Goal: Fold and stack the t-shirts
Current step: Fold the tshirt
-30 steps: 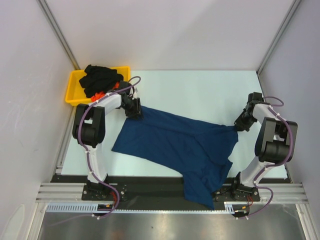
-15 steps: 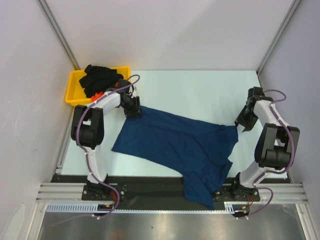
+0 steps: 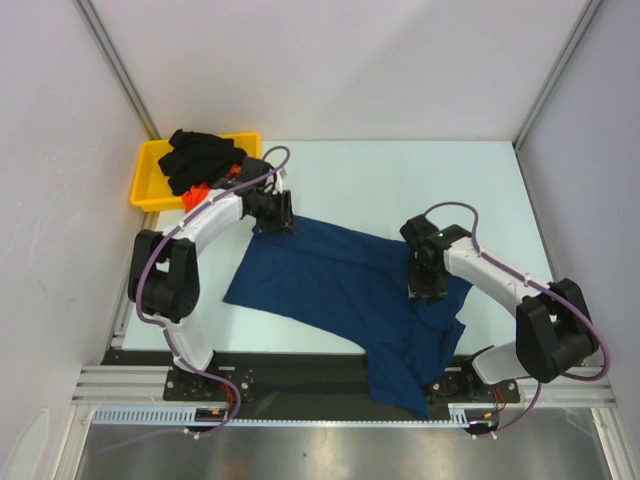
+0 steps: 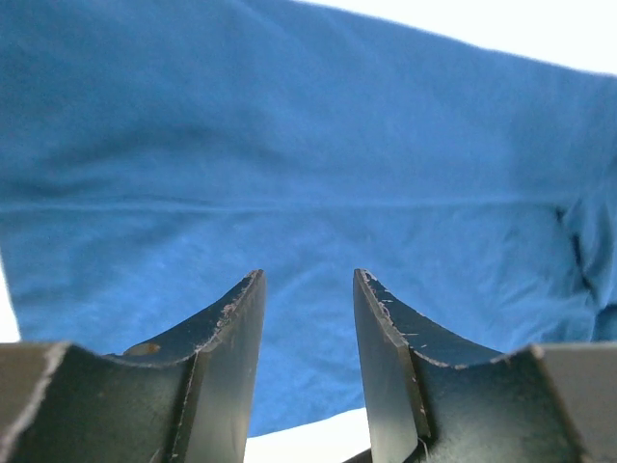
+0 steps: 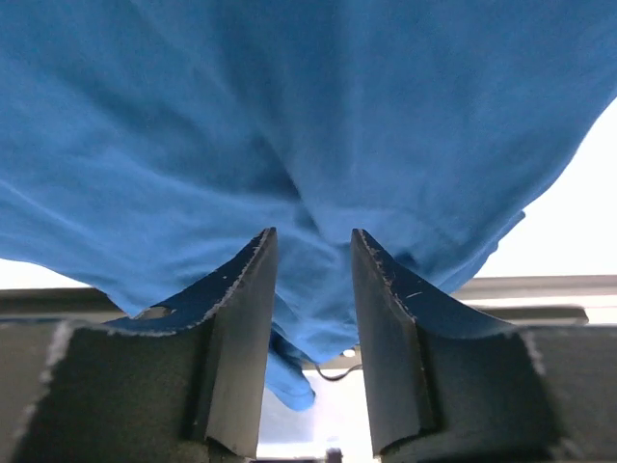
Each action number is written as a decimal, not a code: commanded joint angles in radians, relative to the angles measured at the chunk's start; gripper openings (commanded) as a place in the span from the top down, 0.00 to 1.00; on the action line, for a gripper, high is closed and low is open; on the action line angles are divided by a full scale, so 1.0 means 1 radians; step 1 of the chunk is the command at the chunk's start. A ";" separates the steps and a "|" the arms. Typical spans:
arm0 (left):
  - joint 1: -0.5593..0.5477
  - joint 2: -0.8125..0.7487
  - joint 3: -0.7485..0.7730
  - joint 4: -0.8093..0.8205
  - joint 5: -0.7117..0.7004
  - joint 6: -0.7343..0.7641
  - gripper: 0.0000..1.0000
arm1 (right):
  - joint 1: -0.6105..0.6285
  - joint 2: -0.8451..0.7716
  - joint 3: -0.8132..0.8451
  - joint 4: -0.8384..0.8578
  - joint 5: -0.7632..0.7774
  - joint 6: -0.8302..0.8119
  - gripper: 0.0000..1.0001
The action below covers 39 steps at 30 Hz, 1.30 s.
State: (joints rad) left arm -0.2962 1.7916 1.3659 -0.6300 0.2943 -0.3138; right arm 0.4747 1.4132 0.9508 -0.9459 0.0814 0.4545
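The navy t-shirt [image 3: 340, 285] lies spread on the pale desk [image 3: 400, 180], near its middle and toward the near side. Its long axis runs from about 10 o'clock to 4 o'clock. A narrower lobe turns toward 5 o'clock and drapes over the dark strip [image 3: 300, 362] along the desk's near edge. Which end is collar and which is hem cannot be made out, and no chest print shows on the upper face. The cloth is soft and matte, mostly flat on the left, with creases and low folds gathered on the right.

The left jaws sit at the shirt's 10 o'clock corner. They stand partly open with nothing between them, and the wrist view shows a straight seam in the cloth just beyond the tips. The right jaws hang over the creased 3 o'clock part, also partly open and gripping nothing. The right arm [image 3: 490, 270] hides the cloth directly beneath it.

At 10 o'clock from the navy shirt, a yellow plastic tray [image 3: 148, 175] holds a crumpled black t-shirt [image 3: 200, 155]. Only a sliver of an orange-red t-shirt [image 3: 197, 190] peeks out under it, beside the left arm [image 3: 215, 215].
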 commanded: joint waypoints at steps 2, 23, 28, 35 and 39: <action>-0.030 -0.066 -0.045 0.003 0.022 -0.010 0.53 | 0.070 0.042 -0.007 0.002 0.024 0.041 0.57; -0.035 -0.069 -0.005 -0.027 0.000 0.021 0.52 | 0.064 0.187 0.026 -0.005 0.150 0.069 0.64; -0.035 -0.064 -0.001 -0.033 0.002 0.030 0.53 | 0.038 0.204 0.019 0.001 0.149 0.046 0.69; -0.034 -0.069 -0.004 -0.033 -0.004 0.035 0.53 | -0.045 0.150 0.068 -0.039 0.161 0.010 0.93; -0.034 -0.061 -0.011 -0.023 0.008 0.025 0.53 | -0.155 0.188 0.101 0.012 0.175 -0.039 0.97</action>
State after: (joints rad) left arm -0.3313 1.7527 1.3239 -0.6613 0.2924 -0.3046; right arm 0.3824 1.6043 0.9993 -0.9562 0.2100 0.4622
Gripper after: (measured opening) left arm 0.474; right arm 0.061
